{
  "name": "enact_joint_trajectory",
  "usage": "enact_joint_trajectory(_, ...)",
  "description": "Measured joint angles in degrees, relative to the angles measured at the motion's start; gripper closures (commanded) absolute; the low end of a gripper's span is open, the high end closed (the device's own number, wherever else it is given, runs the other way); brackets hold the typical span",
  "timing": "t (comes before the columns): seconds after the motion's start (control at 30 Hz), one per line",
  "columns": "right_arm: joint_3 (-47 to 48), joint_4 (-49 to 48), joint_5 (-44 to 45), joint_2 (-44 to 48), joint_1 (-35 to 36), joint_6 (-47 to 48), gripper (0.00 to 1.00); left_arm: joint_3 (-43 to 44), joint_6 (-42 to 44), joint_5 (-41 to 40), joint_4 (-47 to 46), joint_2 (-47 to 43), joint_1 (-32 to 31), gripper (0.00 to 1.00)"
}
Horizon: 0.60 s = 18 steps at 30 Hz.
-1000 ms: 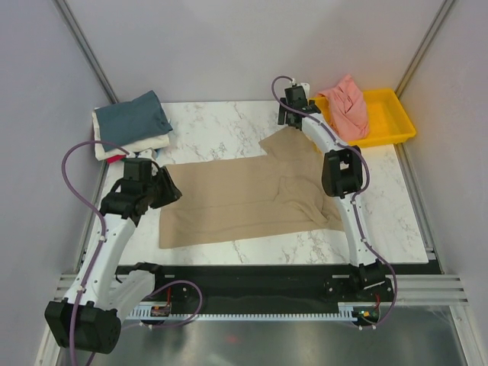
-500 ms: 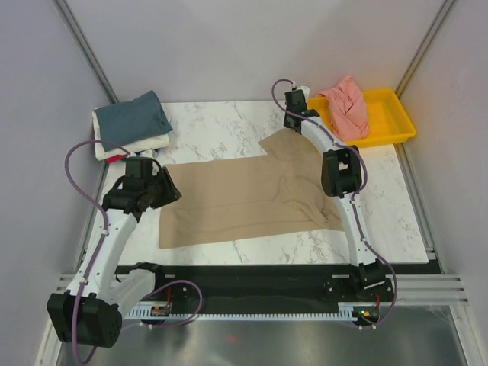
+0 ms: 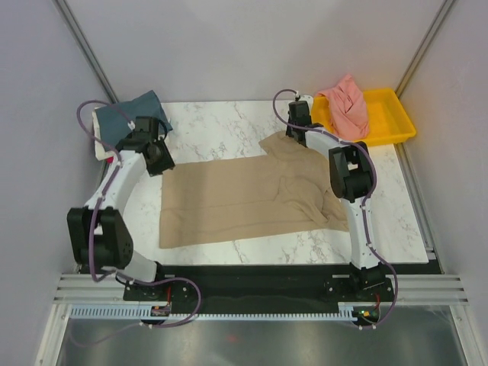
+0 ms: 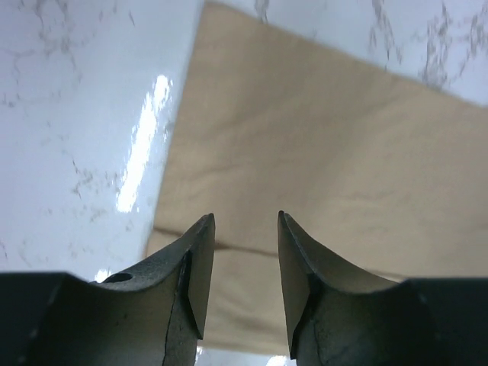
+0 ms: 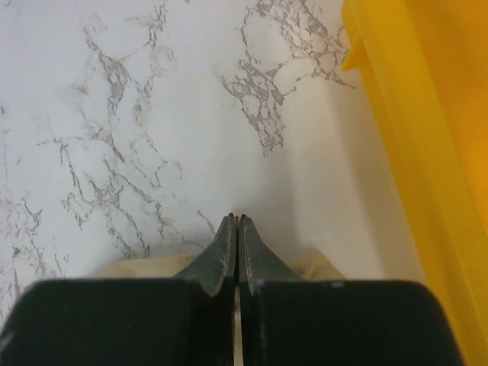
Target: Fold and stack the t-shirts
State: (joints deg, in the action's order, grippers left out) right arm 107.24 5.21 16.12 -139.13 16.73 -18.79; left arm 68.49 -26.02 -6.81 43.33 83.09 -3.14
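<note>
A tan t-shirt (image 3: pixel 244 198) lies spread flat across the marble table, its right side bunched in folds. My right gripper (image 3: pixel 293 131) is at the shirt's far right corner. In the right wrist view it (image 5: pixel 236 217) is shut, with tan cloth (image 5: pixel 145 267) pinched under the fingers. My left gripper (image 3: pixel 162 162) hovers over the shirt's back left corner. In the left wrist view it (image 4: pixel 245 217) is open, with the tan cloth (image 4: pixel 328 152) below it and nothing between the fingers. A salmon-pink t-shirt (image 3: pixel 347 107) lies crumpled in the tray. Folded t-shirts (image 3: pixel 133 122) are stacked at the back left, slate-blue on top.
The yellow tray (image 3: pixel 396 114) stands at the back right corner, close beside my right gripper; its wall (image 5: pixel 427 137) fills the right of the right wrist view. Grey walls close in on both sides of the table. The folded stack sits just behind my left gripper.
My left arm has moved slightly back to the shirt's back left corner. My right gripper has shut on the shirt's far edge.
</note>
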Motion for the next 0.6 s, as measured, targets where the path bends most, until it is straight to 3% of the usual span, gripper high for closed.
enact_joint_trajectory(0.13, -0.52, -1.46, -1.09, 0.00, 0.00, 0.09, 1.00, 8.24, -0.04, -2.49, -1.49, 11.67, 1.55, 0.49)
enact_joint_trajectory(0.33, -1.07, -2.89, -2.82, 0.00, 0.31, 0.13, 1.00, 15.08, 0.00, -6.71, -2.78, 24.22, 1.68, 0.35)
enact_joint_trajectory(0.6, -1.09, -3.10, -4.90, 0.00, 0.74, 0.11, 1.00, 15.50, 0.07, -8.20, -7.26, 29.86, 3.15, 0.33)
